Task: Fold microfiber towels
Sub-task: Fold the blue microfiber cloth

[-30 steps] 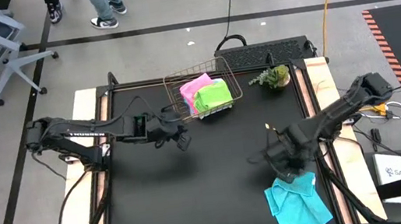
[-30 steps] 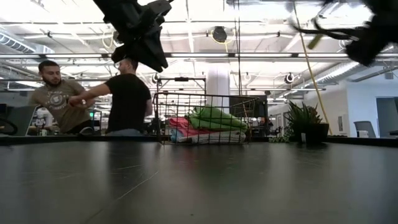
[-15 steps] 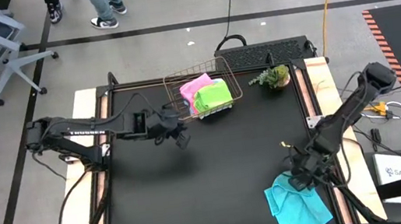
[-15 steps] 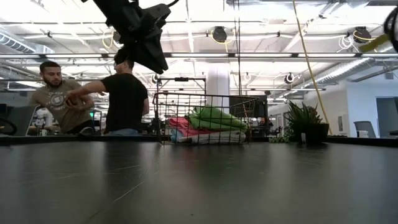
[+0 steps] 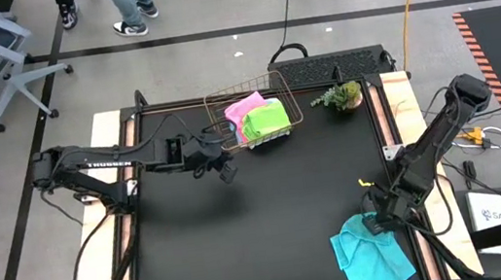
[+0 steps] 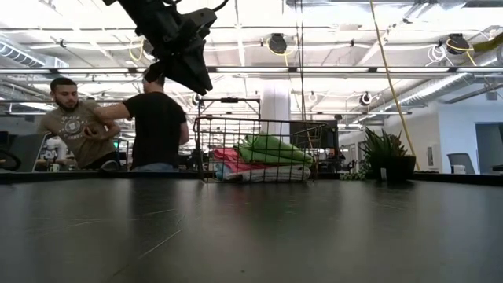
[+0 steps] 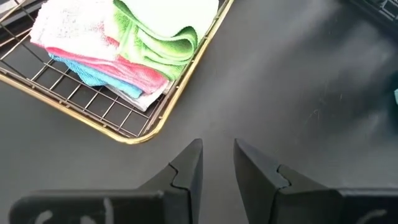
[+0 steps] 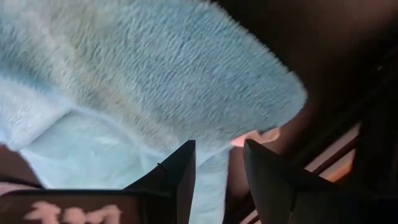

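A cyan towel [image 5: 373, 258] lay crumpled at the black surface's [image 5: 270, 206] near right edge, the right hand [image 5: 377, 220] poised over its top corner with fingers spread, while the left hand [image 5: 225, 170], fingers slightly parted and empty, hovered beside the wire basket [image 5: 273, 93] of stacked towels [image 5: 262, 117].

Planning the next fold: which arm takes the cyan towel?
Right. Its gripper is at the cyan towel, fingers open over it. The left gripper is beside the basket.
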### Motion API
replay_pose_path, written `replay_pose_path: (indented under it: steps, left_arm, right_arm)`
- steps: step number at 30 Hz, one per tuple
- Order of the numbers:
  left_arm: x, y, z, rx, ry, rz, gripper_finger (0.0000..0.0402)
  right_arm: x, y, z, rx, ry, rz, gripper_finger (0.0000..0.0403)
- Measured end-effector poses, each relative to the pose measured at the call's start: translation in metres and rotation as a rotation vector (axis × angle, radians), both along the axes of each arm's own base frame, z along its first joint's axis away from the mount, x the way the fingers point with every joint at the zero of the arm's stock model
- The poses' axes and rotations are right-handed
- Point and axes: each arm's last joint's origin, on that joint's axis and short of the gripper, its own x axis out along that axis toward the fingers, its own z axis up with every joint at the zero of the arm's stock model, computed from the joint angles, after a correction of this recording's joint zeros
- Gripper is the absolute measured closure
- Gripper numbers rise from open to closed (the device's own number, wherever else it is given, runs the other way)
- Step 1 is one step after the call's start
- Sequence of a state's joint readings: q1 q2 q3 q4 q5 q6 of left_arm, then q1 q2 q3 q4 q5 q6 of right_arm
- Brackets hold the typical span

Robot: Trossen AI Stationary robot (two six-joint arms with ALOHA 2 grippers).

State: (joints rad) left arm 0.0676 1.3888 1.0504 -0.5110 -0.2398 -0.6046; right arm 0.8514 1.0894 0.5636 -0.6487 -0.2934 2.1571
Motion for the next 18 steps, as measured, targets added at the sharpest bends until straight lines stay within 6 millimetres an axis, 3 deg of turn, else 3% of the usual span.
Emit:
replay_pose_path:
  steps: [18]
  left_arm:
    - [0.003, -0.002, 0.003, -0.023, -0.05, -0.007, 0.0311]
  right_arm:
    - [-0.01, 0.009, 0.001, 0.034, 0.056, 0.015, 0.0275]
